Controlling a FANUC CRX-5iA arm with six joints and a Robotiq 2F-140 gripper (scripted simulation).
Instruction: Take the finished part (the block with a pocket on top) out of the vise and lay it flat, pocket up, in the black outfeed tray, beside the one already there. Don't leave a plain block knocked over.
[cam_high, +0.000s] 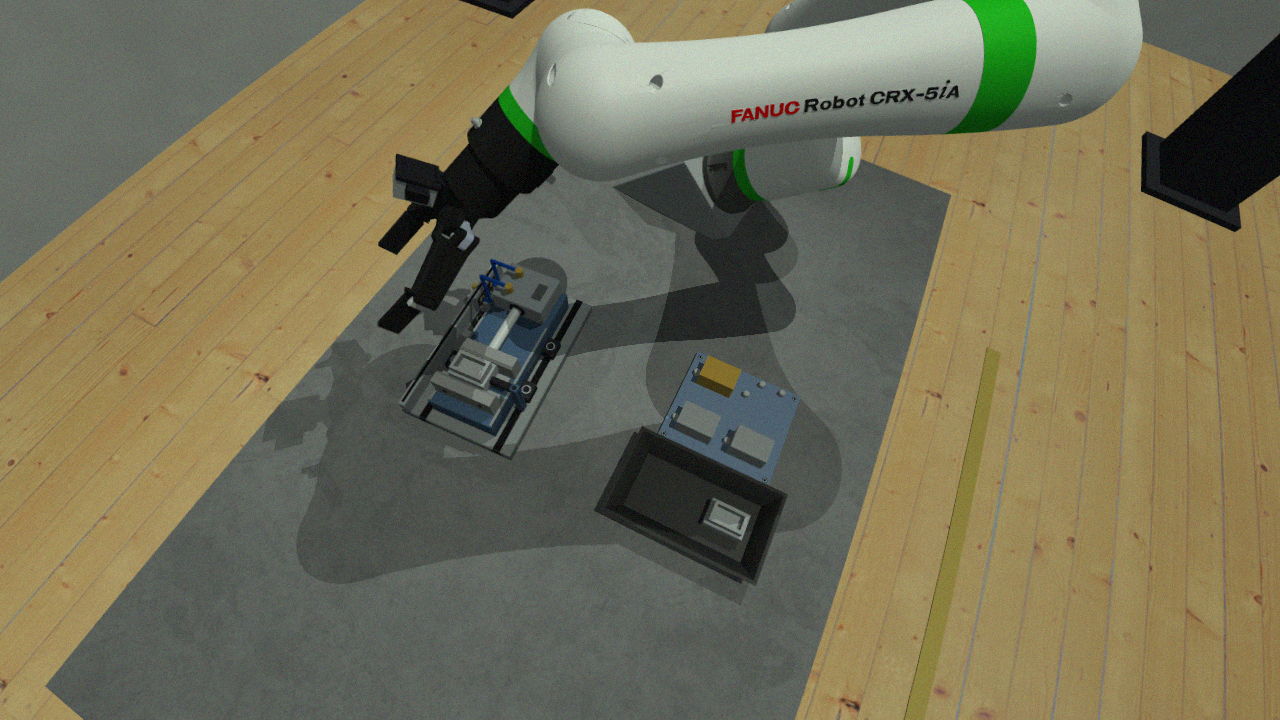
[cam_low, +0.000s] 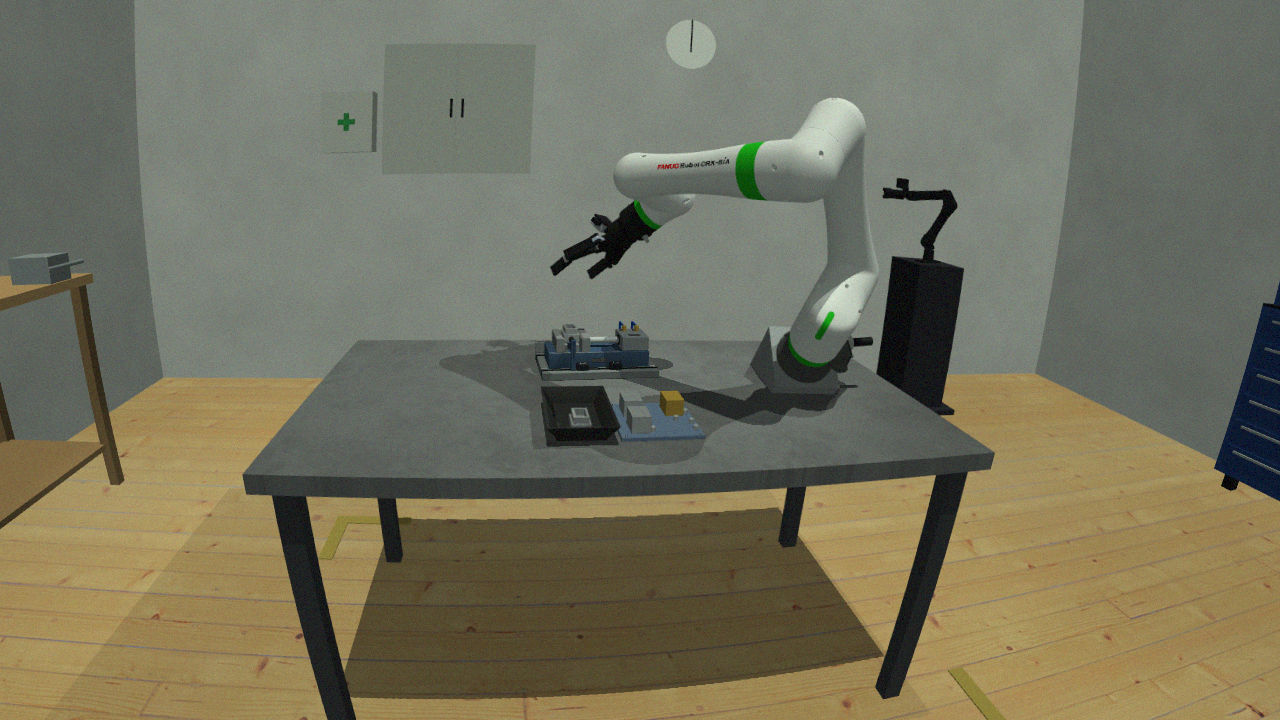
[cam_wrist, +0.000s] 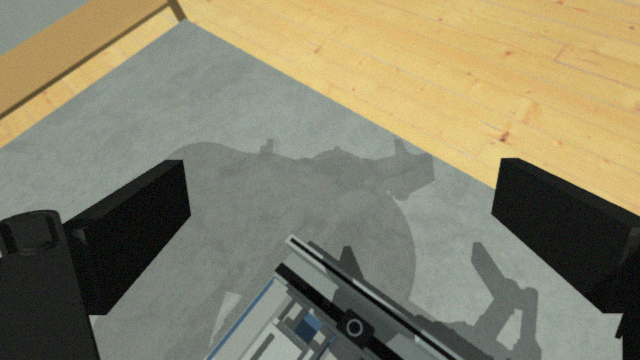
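Note:
The finished part (cam_high: 469, 365), a grey block with a pocket on top, sits between the jaws of the blue vise (cam_high: 494, 356) on the grey table. My gripper (cam_high: 394, 279) is open and empty. It hangs high above the table, at the vise's end away from the handle and to its outer side, as the exterior view shows (cam_low: 573, 266). In the wrist view my fingers stand wide apart, with only a corner of the vise (cam_wrist: 318, 322) showing below them. The black outfeed tray (cam_high: 691, 514) holds one pocketed part (cam_high: 726, 517) lying flat at its right end.
A blue fixture plate (cam_high: 729, 411) behind the tray carries two plain grey blocks (cam_high: 693, 419) (cam_high: 750, 443) and a yellow block (cam_high: 718, 374), all upright. The vise has a blue crank handle (cam_high: 494, 277) at its far end. The table edge lies close beyond my gripper.

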